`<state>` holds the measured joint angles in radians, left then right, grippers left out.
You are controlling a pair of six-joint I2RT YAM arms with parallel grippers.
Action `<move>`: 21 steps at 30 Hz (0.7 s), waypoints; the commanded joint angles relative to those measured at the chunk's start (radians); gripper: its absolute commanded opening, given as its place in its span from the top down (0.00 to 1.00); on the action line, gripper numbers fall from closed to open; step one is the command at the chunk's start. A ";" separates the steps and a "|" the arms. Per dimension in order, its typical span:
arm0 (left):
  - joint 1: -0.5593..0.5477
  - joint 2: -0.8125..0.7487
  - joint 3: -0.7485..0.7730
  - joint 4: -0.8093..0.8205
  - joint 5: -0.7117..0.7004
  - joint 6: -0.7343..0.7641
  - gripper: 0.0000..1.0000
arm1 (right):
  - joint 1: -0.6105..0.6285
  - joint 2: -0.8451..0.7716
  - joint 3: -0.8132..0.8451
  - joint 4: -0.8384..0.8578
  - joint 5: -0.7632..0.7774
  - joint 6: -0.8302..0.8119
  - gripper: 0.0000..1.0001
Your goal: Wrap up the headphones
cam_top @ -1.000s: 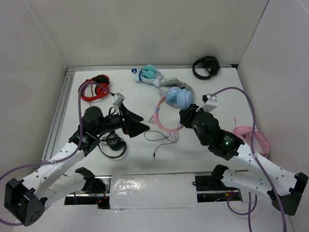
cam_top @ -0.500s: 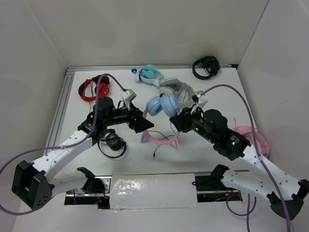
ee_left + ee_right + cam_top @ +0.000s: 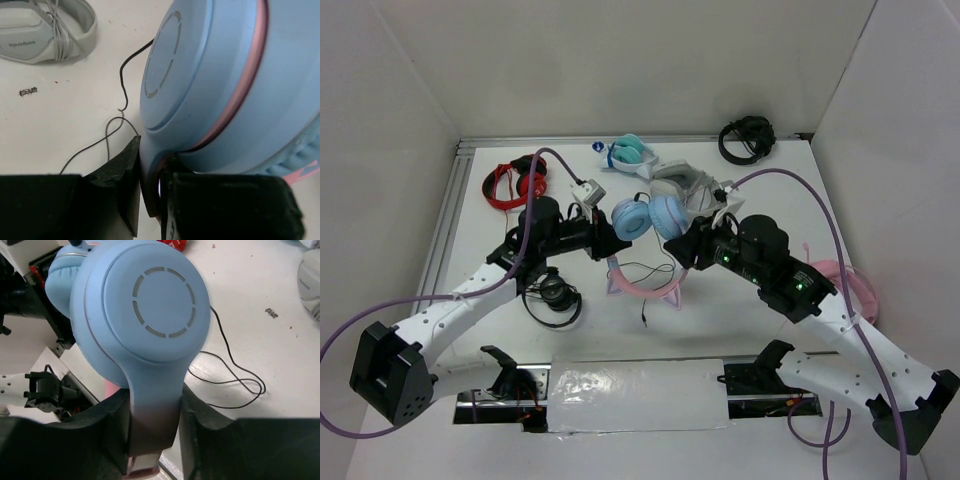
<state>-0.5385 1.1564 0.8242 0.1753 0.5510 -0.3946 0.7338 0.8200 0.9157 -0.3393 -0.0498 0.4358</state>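
Note:
The headphones point(image 3: 650, 217) hang above the table's middle, light blue ear cups up and the pink cat-ear headband point(image 3: 642, 286) below. My left gripper point(image 3: 606, 243) is shut on the band stem under the left ear cup point(image 3: 200, 85), which sits pinched between its jaws. My right gripper point(image 3: 686, 247) is shut on the blue stem point(image 3: 152, 405) of the right ear cup point(image 3: 150, 305). The thin black cable point(image 3: 645, 272) trails loose onto the table, looping there in the left wrist view point(image 3: 117, 120) and the right wrist view point(image 3: 235, 380).
Other pairs lie around: red point(image 3: 515, 183) at back left, teal-and-white point(image 3: 630, 154) and grey-white point(image 3: 686, 184) behind, black point(image 3: 747, 138) in the back right corner, all-pink point(image 3: 850, 285) at right, black point(image 3: 556, 296) under my left arm. White walls enclose the table.
My left gripper has come in from the left and closed on the headphones' left stem. My right gripper carried the headphones leftwards, turning the cups upright.

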 commanded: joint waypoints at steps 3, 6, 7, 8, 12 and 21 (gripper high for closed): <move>-0.008 -0.061 0.038 0.055 0.061 -0.010 1.00 | -0.020 0.010 0.038 0.009 -0.021 -0.029 0.46; -0.008 -0.051 0.072 0.026 0.060 -0.016 1.00 | -0.019 0.031 0.052 -0.004 -0.009 -0.031 0.36; -0.008 -0.046 0.076 0.010 0.052 -0.016 1.00 | -0.019 0.040 0.057 -0.010 -0.005 -0.028 0.32; -0.006 -0.038 0.087 0.004 0.031 -0.023 1.00 | -0.019 0.044 0.057 -0.010 -0.010 -0.028 0.32; -0.011 -0.021 0.110 -0.045 -0.061 -0.053 1.00 | -0.017 0.059 0.058 -0.015 -0.028 -0.014 0.31; -0.031 -0.011 0.125 -0.091 -0.270 -0.110 1.00 | -0.005 0.062 0.061 -0.021 -0.091 0.006 0.35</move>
<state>-0.5617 1.1603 0.8848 0.0162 0.3458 -0.4377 0.7265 0.8803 0.9314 -0.3431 -0.1070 0.4412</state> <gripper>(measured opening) 0.258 0.652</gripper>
